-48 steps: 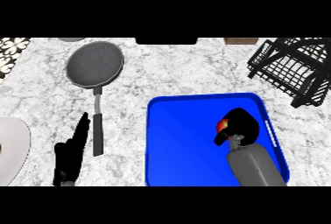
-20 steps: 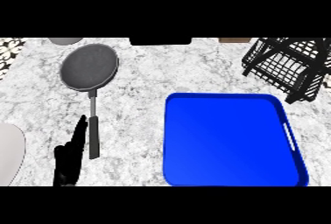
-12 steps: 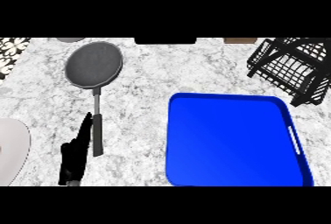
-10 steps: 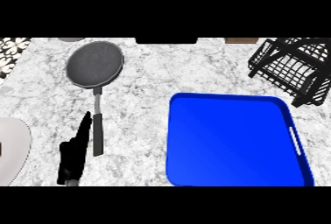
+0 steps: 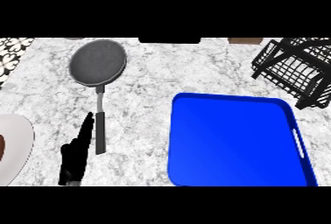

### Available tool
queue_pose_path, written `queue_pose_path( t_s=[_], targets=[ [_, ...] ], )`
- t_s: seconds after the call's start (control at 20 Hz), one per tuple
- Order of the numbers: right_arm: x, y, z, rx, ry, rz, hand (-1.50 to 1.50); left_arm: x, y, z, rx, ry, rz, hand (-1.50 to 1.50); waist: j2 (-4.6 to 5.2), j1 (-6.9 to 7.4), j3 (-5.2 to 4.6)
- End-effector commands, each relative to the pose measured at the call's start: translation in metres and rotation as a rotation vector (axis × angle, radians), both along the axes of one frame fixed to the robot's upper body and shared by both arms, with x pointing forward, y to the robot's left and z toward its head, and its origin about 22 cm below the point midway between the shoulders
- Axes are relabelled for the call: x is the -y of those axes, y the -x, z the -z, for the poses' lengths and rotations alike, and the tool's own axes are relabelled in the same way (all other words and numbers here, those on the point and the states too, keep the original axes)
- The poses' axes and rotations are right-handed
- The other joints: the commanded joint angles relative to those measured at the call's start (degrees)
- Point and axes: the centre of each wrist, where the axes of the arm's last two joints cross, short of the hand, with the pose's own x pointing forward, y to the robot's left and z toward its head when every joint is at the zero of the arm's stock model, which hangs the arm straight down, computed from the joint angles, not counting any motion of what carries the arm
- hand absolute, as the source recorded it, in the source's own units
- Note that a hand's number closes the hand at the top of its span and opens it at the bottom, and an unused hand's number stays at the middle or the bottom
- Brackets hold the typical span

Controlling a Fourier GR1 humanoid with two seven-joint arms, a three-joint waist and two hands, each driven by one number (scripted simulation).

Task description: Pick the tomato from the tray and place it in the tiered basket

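I could not see the tomato anywhere; the blue tray (image 5: 239, 144) showed only bare blue. The black wire basket (image 5: 296, 70) stood beyond the tray's far right corner. My left hand (image 5: 74, 155) rested open, fingers straight, beside the handle of the grey pan (image 5: 98, 65). A white plate (image 5: 14, 144) lay at the left edge. My right hand was out of view.

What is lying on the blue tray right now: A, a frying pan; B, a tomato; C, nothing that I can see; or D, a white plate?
C: the blue tray shows only bare blue surface, while the frying pan lies on the counter to its left and the white plate sits at the left edge.
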Motion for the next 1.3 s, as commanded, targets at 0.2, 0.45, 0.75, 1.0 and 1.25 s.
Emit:
queue_pose_path(
  t_s=[0.2, 0.45, 0.75, 1.0, 1.25],
  targets=[
    [0.004, -0.062, 0.013, -0.055, -0.008, -0.061, 1.5, 0.002, -0.004, 0.01, -0.031, 0.004, -0.003, 0.0, 0.36, 0.29, -0.14],
    [0.003, -0.087, 0.054, -0.105, 0.004, -0.098, 1.5, 0.01, 0.007, 0.016, -0.062, 0.019, 0.01, 0.0, 0.32, 0.1, -0.12],
    [-0.008, -0.125, 0.068, -0.134, 0.019, -0.036, 1.5, 0.007, 0.0, 0.016, -0.054, 0.011, 0.02, 0.0, 0.46, 0.46, -0.12],
    [-0.003, -0.137, 0.103, -0.162, 0.001, -0.043, 1.5, -0.022, 0.013, -0.003, -0.047, 0.004, 0.011, 0.0, 0.32, 0.47, -0.08],
    [-0.004, -0.141, 0.143, -0.034, -0.334, -0.051, -1.5, 0.011, 0.005, 0.013, -0.046, 0.013, 0.012, 0.0, 0.62, 0.46, 0.0]
  ],
)
